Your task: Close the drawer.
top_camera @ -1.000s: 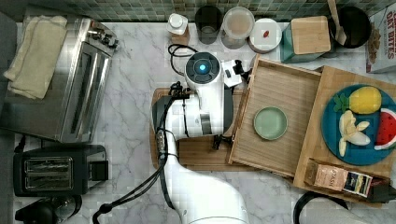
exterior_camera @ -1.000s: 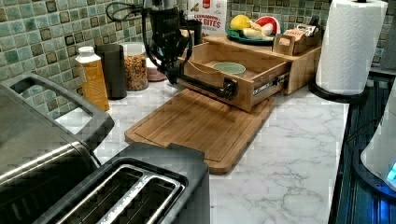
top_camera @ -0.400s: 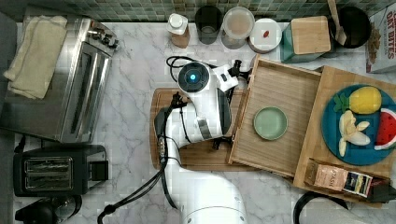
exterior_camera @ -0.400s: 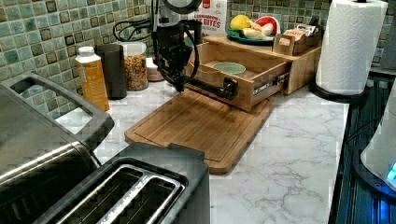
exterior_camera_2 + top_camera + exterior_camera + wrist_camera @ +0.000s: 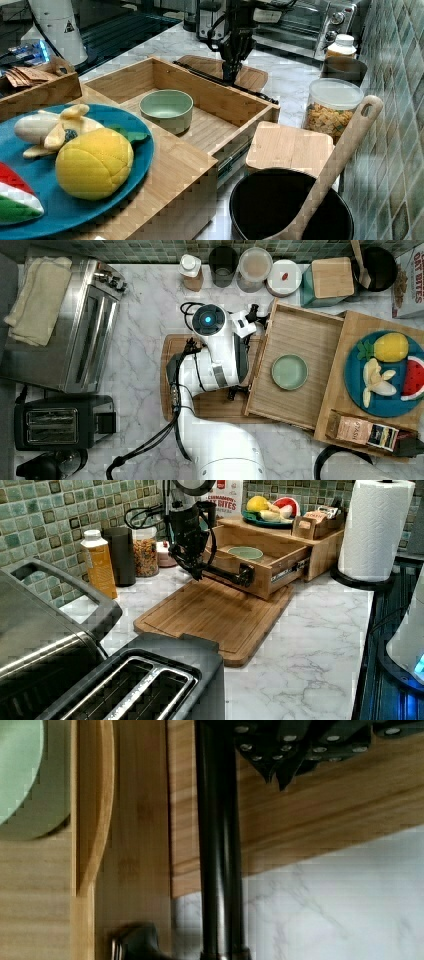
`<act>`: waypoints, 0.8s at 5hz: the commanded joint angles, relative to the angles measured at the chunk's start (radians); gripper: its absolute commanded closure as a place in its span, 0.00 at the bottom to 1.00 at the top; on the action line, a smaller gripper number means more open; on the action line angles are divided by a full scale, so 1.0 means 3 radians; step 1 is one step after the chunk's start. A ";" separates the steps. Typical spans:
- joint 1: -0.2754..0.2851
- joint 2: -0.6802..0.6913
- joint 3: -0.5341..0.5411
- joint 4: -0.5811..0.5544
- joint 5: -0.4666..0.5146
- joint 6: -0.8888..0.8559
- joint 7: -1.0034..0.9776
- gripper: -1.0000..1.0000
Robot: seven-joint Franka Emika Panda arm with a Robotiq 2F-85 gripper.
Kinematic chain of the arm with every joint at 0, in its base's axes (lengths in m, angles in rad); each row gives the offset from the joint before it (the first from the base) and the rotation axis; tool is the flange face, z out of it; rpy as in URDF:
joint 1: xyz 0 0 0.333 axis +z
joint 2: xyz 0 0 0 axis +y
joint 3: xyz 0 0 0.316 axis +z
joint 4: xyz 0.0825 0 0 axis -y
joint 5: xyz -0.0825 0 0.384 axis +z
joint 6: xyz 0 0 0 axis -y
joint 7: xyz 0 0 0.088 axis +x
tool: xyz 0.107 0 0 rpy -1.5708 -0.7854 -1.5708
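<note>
Taken across the top view from left to right: the cutting board (image 5: 210, 615) lies under my gripper (image 5: 196, 570), which hangs low at the drawer's front. My jaws stand nearly shut, and they hold nothing. The black handle (image 5: 217, 845) runs just beside them. Beyond it the drawer (image 5: 305, 335) stands pulled well out of the stand (image 5: 352, 327), with a green bowl (image 5: 289, 372) on its floor. I judge a good close means pressing squarely near the middle of the front, straight toward the stand and slowly, so the bowl keeps its place.
</note>
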 commanded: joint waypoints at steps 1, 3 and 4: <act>-0.0229 -0.0189 -0.0119 0.0102 0.0046 0.0031 -0.0492 1.00; -0.0488 -0.0367 -0.0289 -0.0165 0.0064 0.0258 -0.0800 1.00; -0.0653 -0.0385 -0.0381 -0.0209 0.0150 0.0340 -0.0935 1.00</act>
